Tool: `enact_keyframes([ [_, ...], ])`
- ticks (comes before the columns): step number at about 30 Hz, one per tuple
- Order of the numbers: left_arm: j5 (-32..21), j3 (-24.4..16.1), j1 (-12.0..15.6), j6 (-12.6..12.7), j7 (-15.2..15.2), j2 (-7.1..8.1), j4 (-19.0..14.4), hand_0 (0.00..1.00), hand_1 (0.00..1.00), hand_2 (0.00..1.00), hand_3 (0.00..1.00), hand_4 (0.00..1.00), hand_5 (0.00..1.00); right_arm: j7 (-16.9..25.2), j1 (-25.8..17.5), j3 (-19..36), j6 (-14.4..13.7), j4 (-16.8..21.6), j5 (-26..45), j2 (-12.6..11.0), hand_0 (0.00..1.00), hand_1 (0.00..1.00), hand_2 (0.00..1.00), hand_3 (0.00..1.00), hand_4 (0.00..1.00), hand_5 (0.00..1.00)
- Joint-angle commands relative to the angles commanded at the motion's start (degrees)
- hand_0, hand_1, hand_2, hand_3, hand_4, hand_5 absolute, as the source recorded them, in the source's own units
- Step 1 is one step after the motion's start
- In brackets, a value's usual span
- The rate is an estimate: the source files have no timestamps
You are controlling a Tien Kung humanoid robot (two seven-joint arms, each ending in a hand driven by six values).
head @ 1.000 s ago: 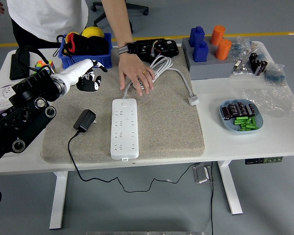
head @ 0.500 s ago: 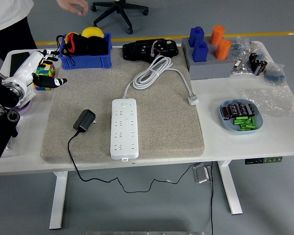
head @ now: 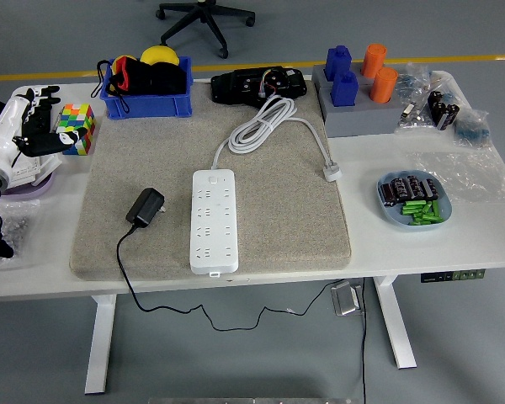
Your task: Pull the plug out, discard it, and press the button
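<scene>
The black plug (head: 145, 206) lay on the grey mat (head: 303, 227), just beside the left edge of the white power strip (head: 213, 220), and it was not inserted in any socket. Its thin black cable (head: 122, 252) ran down over the front edge of the table (head: 421, 244). The strip's long axis went from near to far, with 1 small button, I think, at its near end. Only the left hand (head: 35, 126) was visible, at the far left near a colour cube (head: 75, 128), so the plug lay to its right and nearer. Its fingers looked loosely curled and held nothing.
</scene>
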Motion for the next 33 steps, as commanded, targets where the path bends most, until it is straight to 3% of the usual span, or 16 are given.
enact_keyframes([
  [9,-0.4,-1.6,1.4,1.3,-0.8,-0.36,-2.0,0.839,0.828,0.810,0.861,0.863,0.117,0.0,0.1,-0.2,0.0,0.0,0.0,-0.2,0.785,0.742,0.738,0.742,0.788,0.754],
  [33,0.1,-1.7,2.6,1.8,-0.2,-0.42,-5.2,0.826,0.811,0.792,0.857,0.846,0.098,0.0,-0.1,-0.4,0.0,0.0,0.0,-0.1,0.785,0.743,0.738,0.741,0.789,0.755],
])
